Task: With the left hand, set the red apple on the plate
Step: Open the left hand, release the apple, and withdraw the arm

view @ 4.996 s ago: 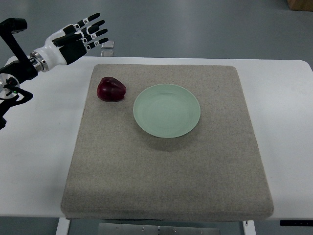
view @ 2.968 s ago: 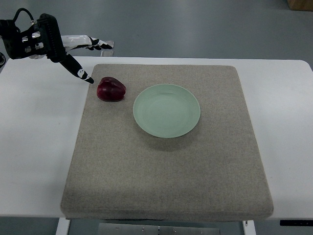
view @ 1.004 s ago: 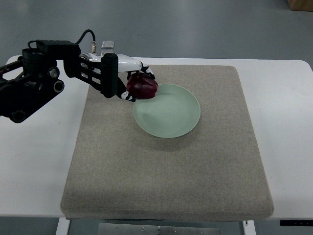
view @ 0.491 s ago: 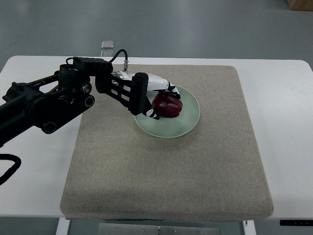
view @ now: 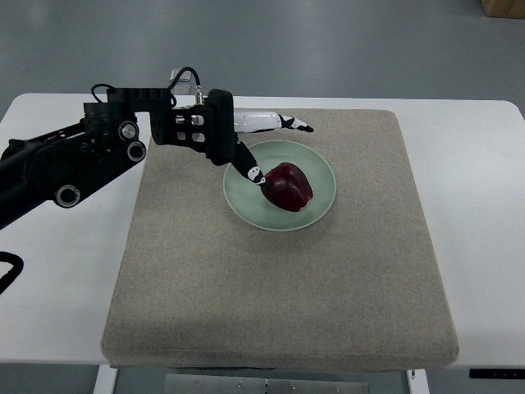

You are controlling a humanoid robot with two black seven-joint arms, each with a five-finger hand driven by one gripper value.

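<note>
your left hand (view: 246, 144) has just let go: its fingers (view: 291, 124) now spread wide and empty, where half a second ago they wrapped the apple (view: 287, 186). the apple sits on the plate (view: 321, 168), centre frame, on the mat (view: 279, 271); the placement looks done.

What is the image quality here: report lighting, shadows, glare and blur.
Top view: even, soft overhead light; faint shadow under the plate rim on the grey mat; small highlight on the red apple, no strong glare; left hand and apple reasonably sharp, no obvious motion blur; white table bright but not blown out.
</note>
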